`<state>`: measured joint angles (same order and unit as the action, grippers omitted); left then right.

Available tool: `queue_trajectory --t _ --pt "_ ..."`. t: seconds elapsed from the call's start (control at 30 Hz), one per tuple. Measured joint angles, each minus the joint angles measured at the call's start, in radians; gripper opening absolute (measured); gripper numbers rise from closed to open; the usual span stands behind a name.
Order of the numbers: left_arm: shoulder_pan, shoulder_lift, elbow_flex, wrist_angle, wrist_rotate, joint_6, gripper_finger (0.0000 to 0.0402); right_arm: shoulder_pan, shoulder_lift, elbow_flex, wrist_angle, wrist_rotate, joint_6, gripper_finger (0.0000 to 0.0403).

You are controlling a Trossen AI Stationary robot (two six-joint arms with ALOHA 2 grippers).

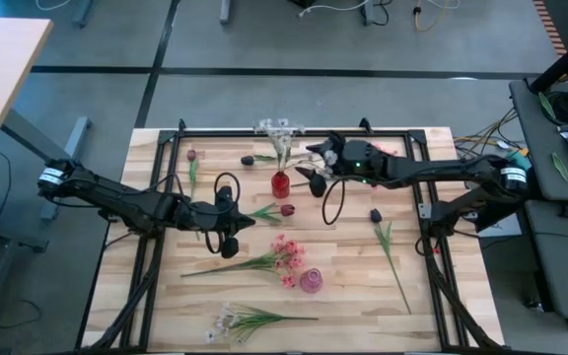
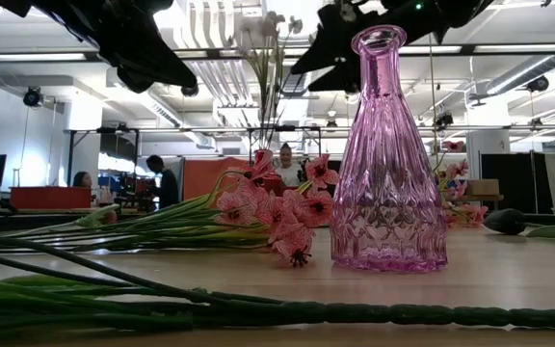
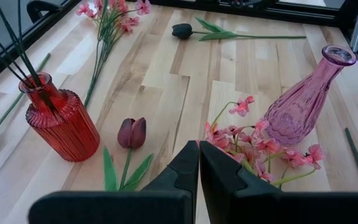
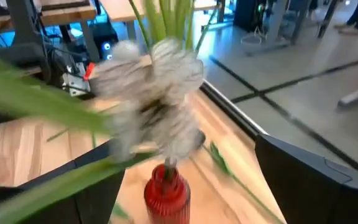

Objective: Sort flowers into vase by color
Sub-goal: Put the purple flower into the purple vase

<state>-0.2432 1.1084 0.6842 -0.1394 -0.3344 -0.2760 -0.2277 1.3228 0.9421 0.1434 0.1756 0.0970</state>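
— Green stems (image 2: 258,310) lie nearest, still loose on the table. Much sorted?

— Hardly. White blossom sprays (image 1: 280,129) stand in the ribbed red glass vase (image 1: 280,184); the right gripper (image 1: 316,170) beside it gapes wide, empty. The pink faceted glass vase (image 1: 311,281) is empty, pink blossoms (image 1: 286,254) and dark red buds (image 1: 287,210) lying around. The left gripper (image 1: 229,233) hovers clamped shut, holding nothing.

White flowers (image 1: 280,133) stand upright in the red vase (image 1: 280,184); pink flowers (image 1: 286,258) lie flat beside the pink vase (image 1: 311,281).
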Motion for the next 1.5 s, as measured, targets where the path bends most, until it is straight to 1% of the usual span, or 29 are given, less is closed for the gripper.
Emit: queue_trajectory --t 0.3,0.67,0.73,0.9,1.0,1.17,1.3,1.37,1.43,1.5 --pt "0.0 0.0 0.0 0.0 0.0 -0.022 0.0 0.012 -0.11 0.0 -0.268 0.001 0.118 0.035" --pt "0.002 0.0 0.0 0.038 -0.01 -0.023 0.0 0.014 -0.244 0.0 -0.494 -0.003 0.245 0.0347" --pt "0.002 0.0 0.0 0.04 -0.031 -0.025 0.0 0.014 -0.267 0.0 -0.512 -0.06 0.282 0.0348" --pt "0.003 0.0 0.0 0.043 -0.069 -0.043 0.0 0.014 -0.324 0.0 -0.514 -0.29 0.364 0.0349" --pt "0.003 0.0 0.0 0.043 -0.08 -0.089 0.0 0.014 -0.352 0.0 -0.575 -0.33 0.401 0.0346" --pt "0.004 0.0 0.019 0.042 -0.107 -0.179 0.0 0.013 -0.381 0.0 -0.759 -0.327 0.413 0.0342" --pt "0.004 0.0 0.044 0.041 -0.144 -0.197 0.0 0.014 -0.375 0.0 -0.884 -0.267 0.408 0.0342" --pt "0.004 0.0 0.061 0.025 -0.141 -0.199 0.0 0.014 -0.363 0.0 -0.944 -0.236 0.41 0.0342" --pt "0.006 0.0 0.085 -0.029 -0.072 -0.201 0.0 0.014 -0.35 0.0 -1.011 -0.224 0.417 0.0343" --pt "0.009 0.0 0.12 -0.137 0.013 -0.202 0.0 0.014 -0.336 -0.001 -1.056 -0.224 0.424 0.0342"
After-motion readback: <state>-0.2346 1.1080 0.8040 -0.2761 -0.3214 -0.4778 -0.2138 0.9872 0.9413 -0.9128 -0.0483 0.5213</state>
